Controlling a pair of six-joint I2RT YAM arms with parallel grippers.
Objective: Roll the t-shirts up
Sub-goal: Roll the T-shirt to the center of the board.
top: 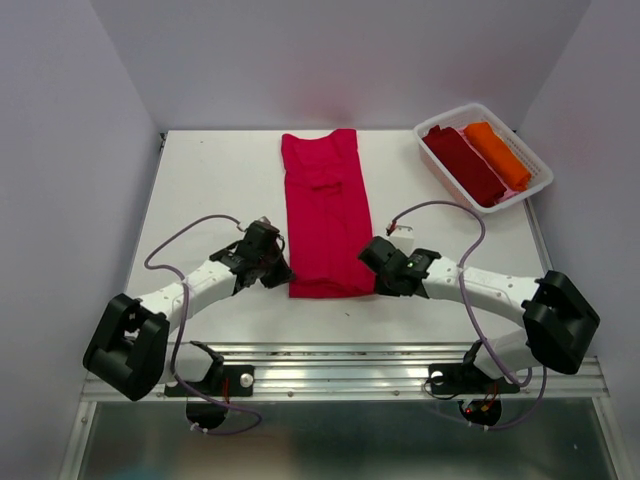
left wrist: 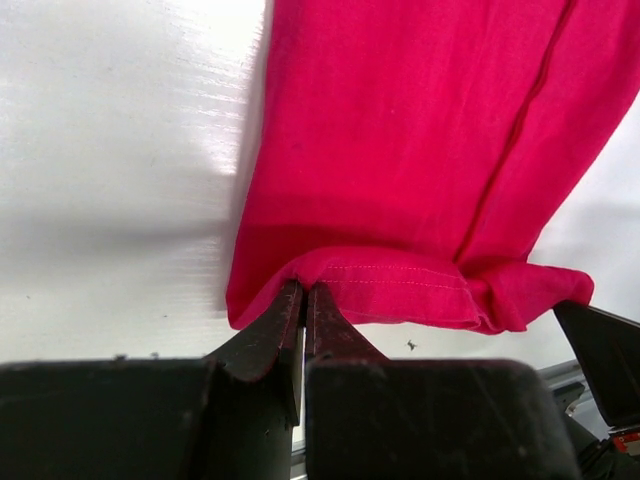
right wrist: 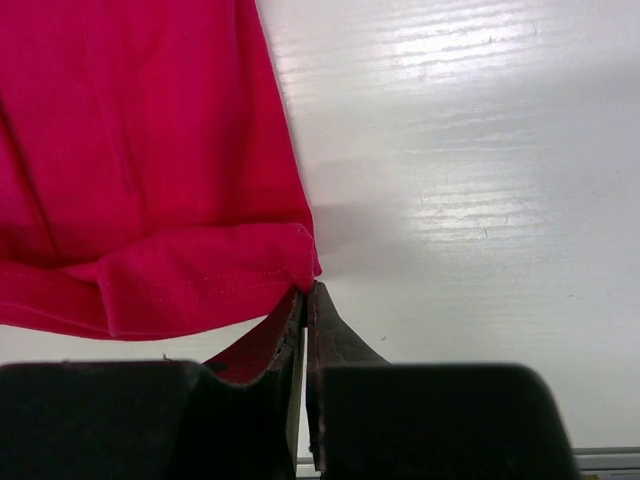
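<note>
Where the white table (top: 215, 190) has room in the middle, one red t-shirt (top: 325, 215) lies flat, folded into a long strip. Two more t-shirts are rolled up in the one white basket (top: 450, 112) at the far right corner. They are one dark red roll (top: 465, 165) and one orange roll (top: 497, 155), side by side. That makes three t-shirts. There are two grippers, one at each near corner of the red t-shirt. The left gripper (top: 286, 272) is pinched tight on the near hem. The right gripper (top: 373, 270) is closed too. Its tips touch the right corner, but I cannot tell if any cloth is caught in it.
</note>
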